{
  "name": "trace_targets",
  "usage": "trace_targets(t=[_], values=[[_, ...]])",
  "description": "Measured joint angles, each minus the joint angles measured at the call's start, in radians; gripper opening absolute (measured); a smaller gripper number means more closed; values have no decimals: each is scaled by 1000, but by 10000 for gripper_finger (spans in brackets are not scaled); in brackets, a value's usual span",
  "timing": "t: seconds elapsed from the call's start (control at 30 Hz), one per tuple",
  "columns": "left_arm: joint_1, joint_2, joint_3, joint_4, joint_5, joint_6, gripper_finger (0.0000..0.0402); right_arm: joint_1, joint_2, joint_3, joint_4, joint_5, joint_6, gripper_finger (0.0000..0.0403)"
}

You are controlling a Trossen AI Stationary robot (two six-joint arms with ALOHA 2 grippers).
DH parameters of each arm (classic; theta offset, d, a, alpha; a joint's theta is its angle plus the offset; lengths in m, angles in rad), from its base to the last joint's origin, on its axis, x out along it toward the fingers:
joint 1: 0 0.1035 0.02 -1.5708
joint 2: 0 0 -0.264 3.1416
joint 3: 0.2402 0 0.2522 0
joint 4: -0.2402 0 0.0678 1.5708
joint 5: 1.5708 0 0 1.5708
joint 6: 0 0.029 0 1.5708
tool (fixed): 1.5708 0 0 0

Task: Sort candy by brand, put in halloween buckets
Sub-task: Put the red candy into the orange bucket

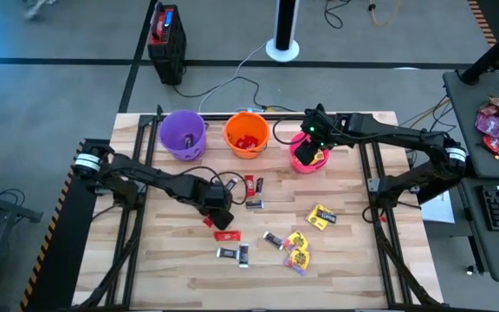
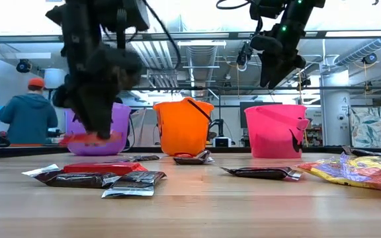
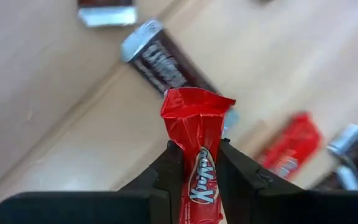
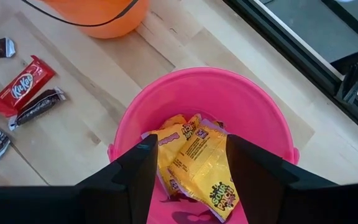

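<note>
My left gripper (image 1: 208, 217) hangs over the table's middle left, shut on a red candy bar (image 3: 197, 124) a little above the wood. More candy lies below and around it: a red bar (image 1: 226, 235), dark bars (image 1: 230, 252) and yellow packets (image 1: 297, 251). The purple bucket (image 1: 183, 133), orange bucket (image 1: 247, 135) and pink bucket (image 1: 308, 156) stand in a row along the far edge. My right gripper (image 4: 190, 149) stands open above the pink bucket's mouth, over yellow packets (image 4: 197, 162) that lie inside. My left gripper pinches the red bar's two long sides (image 3: 201, 165) between its two fingers, which come from above, pointing steeply down, and lie across the bar. The crimped end (image 3: 194, 102) sticks out past the fingers. In the low view the bar (image 2: 84, 139) hangs about level, clear of the table.
A red bar (image 1: 249, 183) and a dark bar (image 1: 254, 204) lie just right of my left gripper. Another yellow packet (image 1: 321, 216) lies toward the right. A person (image 2: 26, 116) stands beyond the table's far edge. Bare wood lies along the near edge.
</note>
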Motion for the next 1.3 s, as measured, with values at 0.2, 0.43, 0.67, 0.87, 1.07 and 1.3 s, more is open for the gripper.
trace_targets(t=[0.2, 0.43, 0.67, 0.87, 1.07, 1.3], values=[[0, -45, 43, -35, 1, 53, 61, 0, 0, -1, 2, 0, 0, 185], [14, -101, 110, -34, -3, 155, 61, 0, 1, -1, 4, 0, 0, 185], [117, -112, 291, -32, -51, 372, 61, 0, 1, -1, 11, 0, 0, 184], [287, -94, 465, -31, -56, 578, 61, 0, 1, -1, 23, 0, 3, 183], [465, -37, 596, -29, -16, 715, 61, 0, 1, -1, 23, 0, 8, 185], [595, 86, 657, -40, 39, 754, 61, 0, 1, -1, 26, 0, 27, 183]])
